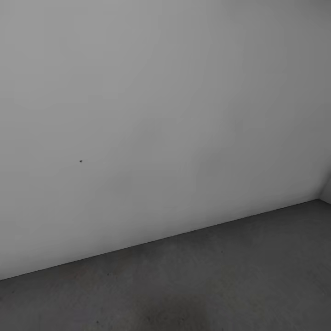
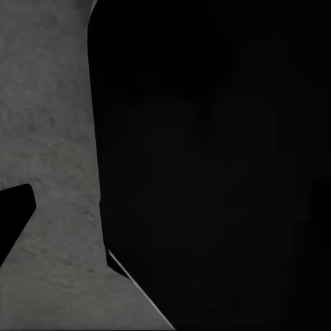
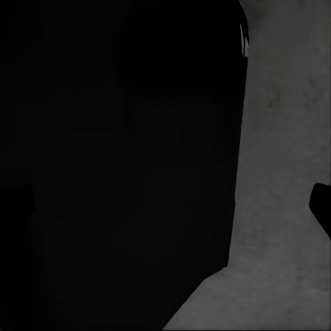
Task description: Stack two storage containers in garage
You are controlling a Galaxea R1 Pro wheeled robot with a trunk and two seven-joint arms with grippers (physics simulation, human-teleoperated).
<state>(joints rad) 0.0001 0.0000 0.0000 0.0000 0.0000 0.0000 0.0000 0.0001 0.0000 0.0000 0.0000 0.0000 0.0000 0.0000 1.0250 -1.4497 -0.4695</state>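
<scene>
The storage containers are out of view. In the head view the dark grey concrete floor (image 1: 239,280) of the garage meets a bare white wall (image 1: 161,115). In the left wrist view a large black mass (image 2: 214,165) stands in front of the concrete floor (image 2: 48,124), with a dark finger-like tip (image 2: 14,214) at the picture's edge. The right wrist view has a similar black mass (image 3: 117,165) beside the floor (image 3: 283,207), and a dark tip (image 3: 322,207) at its edge. I cannot tell whether either gripper is open or shut.
The wall runs slantwise across the head view and meets a second white wall (image 1: 326,191) in a corner at the far right. A faint dark shadow (image 1: 174,317) lies on the concrete close in front of me.
</scene>
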